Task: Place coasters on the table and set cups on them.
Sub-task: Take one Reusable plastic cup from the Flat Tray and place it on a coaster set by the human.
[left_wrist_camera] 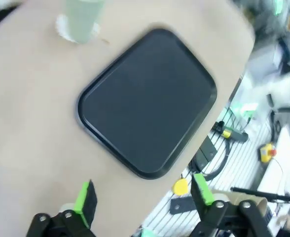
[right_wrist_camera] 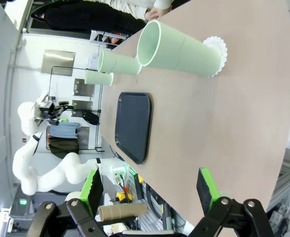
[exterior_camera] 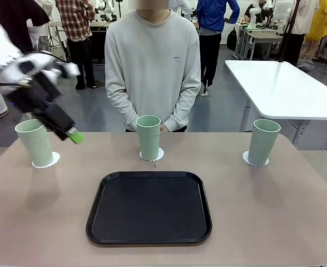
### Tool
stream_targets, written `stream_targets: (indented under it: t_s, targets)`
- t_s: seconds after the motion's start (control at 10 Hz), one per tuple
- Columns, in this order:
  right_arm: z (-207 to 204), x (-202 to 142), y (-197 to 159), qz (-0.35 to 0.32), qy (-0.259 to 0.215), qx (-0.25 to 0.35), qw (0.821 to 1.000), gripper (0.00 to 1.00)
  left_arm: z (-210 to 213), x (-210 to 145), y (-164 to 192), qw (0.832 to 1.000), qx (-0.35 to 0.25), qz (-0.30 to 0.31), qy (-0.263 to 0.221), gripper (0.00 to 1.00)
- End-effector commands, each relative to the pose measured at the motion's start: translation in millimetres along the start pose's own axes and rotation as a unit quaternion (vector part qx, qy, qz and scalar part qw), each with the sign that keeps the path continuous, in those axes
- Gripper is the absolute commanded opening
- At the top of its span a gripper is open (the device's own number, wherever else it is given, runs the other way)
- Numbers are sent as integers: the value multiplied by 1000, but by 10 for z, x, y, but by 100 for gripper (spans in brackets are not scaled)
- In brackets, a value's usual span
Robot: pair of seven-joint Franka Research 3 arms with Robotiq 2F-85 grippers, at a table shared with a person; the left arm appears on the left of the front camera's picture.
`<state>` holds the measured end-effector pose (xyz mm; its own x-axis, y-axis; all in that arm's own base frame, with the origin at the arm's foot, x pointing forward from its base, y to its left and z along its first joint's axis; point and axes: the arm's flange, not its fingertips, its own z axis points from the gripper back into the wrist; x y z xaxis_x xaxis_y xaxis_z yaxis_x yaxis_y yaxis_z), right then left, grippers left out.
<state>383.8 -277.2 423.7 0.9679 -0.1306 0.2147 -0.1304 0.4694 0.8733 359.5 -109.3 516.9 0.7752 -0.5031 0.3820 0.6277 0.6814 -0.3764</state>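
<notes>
Three mint-green cups stand on white lacy coasters along the far side of the beige table (exterior_camera: 263, 211): a left cup (exterior_camera: 35, 143) on its coaster (exterior_camera: 45, 161), a middle cup (exterior_camera: 148, 137) on its coaster (exterior_camera: 159, 154), and a right cup (exterior_camera: 263, 142) on its coaster (exterior_camera: 254, 162). My left gripper (exterior_camera: 72, 133) hovers blurred just right of the left cup, apart from it. In its own view the left gripper (left_wrist_camera: 143, 195) is open and empty above the table edge. My right gripper (right_wrist_camera: 150, 186) is open and empty, facing the nearest cup (right_wrist_camera: 179, 52) on its coaster (right_wrist_camera: 218, 49).
A black tray (exterior_camera: 149, 207) lies empty at the table's near middle, also seen as the tray (left_wrist_camera: 147, 101) below my left gripper. A person stands at the far side behind the middle cup, hands low. A white table (exterior_camera: 286, 83) stands at the back right.
</notes>
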Motion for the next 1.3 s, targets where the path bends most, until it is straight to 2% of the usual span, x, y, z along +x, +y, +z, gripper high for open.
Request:
stream_targets:
  t_s: [0.0,0.1,0.2,0.3,0.4,0.5,0.6,0.7,0.9,1.2]
  targets:
    - [20,-1,2,-1,8,-3,1000,100,509,-338,303,993,29,86,-81,100]
    - [20,-1,2,-1,8,-3,1000,100,688,-537,427,987,40,114,-105,100]
    - [20,-1,2,-1,8,-3,1000,100,786,-557,545,986,26,124,-110,100]
    - [20,-1,2,-1,8,-3,1000,100,756,-546,542,982,-80,82,-148,100]
    - [20,-1,2,-1,8,-3,1000,100,844,-627,517,987,18,114,-112,100]
    - [20,-1,2,-1,8,-3,1000,100,912,-676,591,984,-7,117,-133,100]
    - [20,-1,2,-1,8,-3,1000,100,1018,-786,959,961,-201,125,-143,100]
    - [20,-1,2,-1,8,-3,1000,100,1006,-993,1336,938,-284,145,-135,100]
    - [20,-1,2,-1,8,-3,1000,100,889,-1198,1822,914,-337,179,-138,100]
    - [20,-1,2,-1,8,-3,1000,100,778,-1509,2299,902,-340,222,-142,100]
